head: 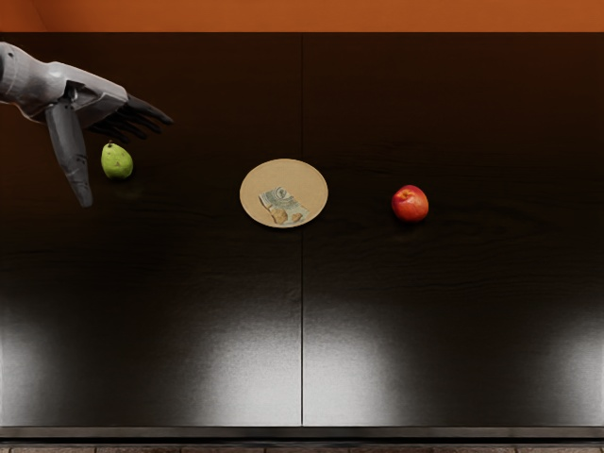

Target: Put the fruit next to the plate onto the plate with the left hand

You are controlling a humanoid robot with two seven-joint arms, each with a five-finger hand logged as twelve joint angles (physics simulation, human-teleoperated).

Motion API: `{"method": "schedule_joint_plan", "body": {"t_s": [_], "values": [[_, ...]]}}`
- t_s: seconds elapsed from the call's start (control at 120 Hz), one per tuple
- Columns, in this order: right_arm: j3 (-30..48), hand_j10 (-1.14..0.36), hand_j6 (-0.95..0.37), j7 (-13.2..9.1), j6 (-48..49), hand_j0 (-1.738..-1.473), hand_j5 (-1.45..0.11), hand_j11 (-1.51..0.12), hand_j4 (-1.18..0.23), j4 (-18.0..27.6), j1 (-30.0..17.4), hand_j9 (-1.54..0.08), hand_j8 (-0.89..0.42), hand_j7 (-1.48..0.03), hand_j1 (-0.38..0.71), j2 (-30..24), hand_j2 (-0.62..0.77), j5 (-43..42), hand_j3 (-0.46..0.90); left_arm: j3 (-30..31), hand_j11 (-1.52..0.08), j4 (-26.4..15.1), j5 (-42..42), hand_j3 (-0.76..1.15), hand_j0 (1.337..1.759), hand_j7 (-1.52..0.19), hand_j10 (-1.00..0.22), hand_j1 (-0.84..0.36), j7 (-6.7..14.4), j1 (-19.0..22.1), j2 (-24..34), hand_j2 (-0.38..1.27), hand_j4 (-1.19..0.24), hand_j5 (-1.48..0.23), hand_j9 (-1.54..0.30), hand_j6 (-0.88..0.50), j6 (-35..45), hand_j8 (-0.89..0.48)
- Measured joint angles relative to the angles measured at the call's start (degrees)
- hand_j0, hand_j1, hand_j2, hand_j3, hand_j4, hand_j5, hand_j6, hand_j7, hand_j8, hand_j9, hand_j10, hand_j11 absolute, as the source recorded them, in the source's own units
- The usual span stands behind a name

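Head view: the left arm is seen coming in over the left edge of the table, close to the far-left corner. The left hand is held released: dark fingers are stretched out flat toward the right edge, and the grey thumb is hung down toward the near edge. Nothing is grasped.

A green pear is stood upright on the table by the left edge, just below the fingers in the picture and just right of the thumb. Contact between hand and pear cannot be confirmed from this angle; the hand is probably held above it.

A round tan plate is laid flat at mid-table, slightly toward the far edge, with the tabletop's centre seam passed under its right part. A grey-and-brown print is seen in its lower middle; what it depicts cannot be made out.

A red apple is set on the table between the plate and the right edge, nearer the plate than the pear is. Both fruits are separated from the plate, one on each side.

An orange strip is seen beyond the far edge. Bright reflections are spread across the near half of the tabletop.
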Motion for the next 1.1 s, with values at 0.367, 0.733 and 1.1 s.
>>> {"method": "schedule_joint_plan", "body": {"t_s": [0.367,0.733,1.1], "values": [[0.06,0.00,0.00,-0.08,0.15,-1.658,0.00,0.00,0.00,0.11,-0.70,0.00,0.00,0.00,-0.35,0.00,0.00,0.02,0.00,-6.04,-0.04,7.07,1.12,0.00,1.658,-0.04,-0.03,0.32,0.03,9.57,-0.19,0.01,-0.03,-0.04,-0.04,-0.03,0.00,-0.03],[0.07,0.00,0.00,-0.08,0.16,-1.658,0.00,0.00,0.00,0.11,-0.72,0.00,0.00,0.00,-0.35,0.00,0.00,0.01,0.00,-11.49,-0.03,20.98,2.76,0.00,1.658,-0.03,-0.03,0.32,0.38,19.38,-5.85,0.01,-0.03,-0.03,-0.03,-0.03,1.18,-0.03],[0.07,0.00,0.00,-0.08,0.16,-1.658,0.00,0.00,0.00,0.11,-0.73,0.00,0.00,0.00,-0.35,0.00,0.00,0.00,0.00,-3.43,-0.03,21.73,1.60,0.00,1.658,-0.03,-0.02,0.32,9.83,22.86,-13.66,0.00,-0.02,-0.03,-0.03,-0.02,22.99,-0.02]]}}
